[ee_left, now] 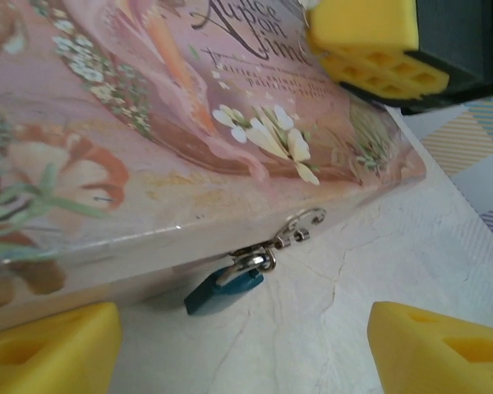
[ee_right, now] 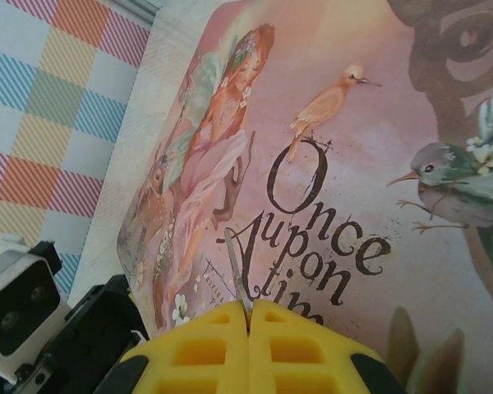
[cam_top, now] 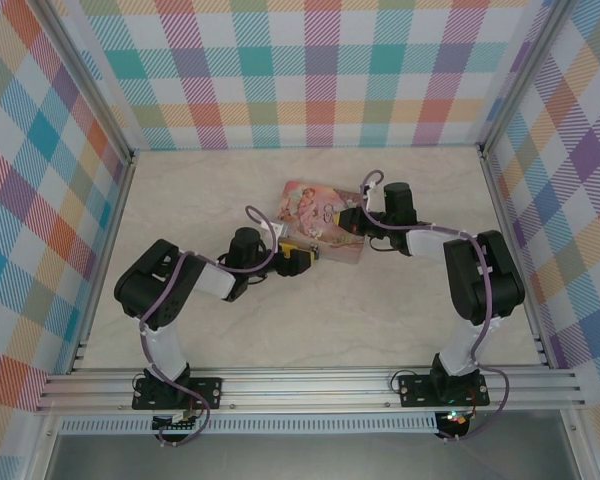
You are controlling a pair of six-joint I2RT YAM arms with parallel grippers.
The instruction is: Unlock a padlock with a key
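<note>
Left wrist view: blue padlock (ee_left: 223,291) hangs by its silvery shackle at the clasp (ee_left: 300,226) of the glossy pink tin (ee_left: 148,164), before the wide-spread left gripper (ee_left: 245,349). Ribbed yellow pads (ee_right: 205,349) of the right gripper (ee_right: 250,316) pinch the thin metal key (ee_right: 237,275).

padlock (ee_left: 222,291) tucked under tin (ee_left: 189,148) rim, open table (ee_left: 312,328) before it

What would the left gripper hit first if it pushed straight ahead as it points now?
Likely the padlock, hanging off the tin and roughly centred between the open jaws. The tin wall is just behind it; depth unclear.
</note>
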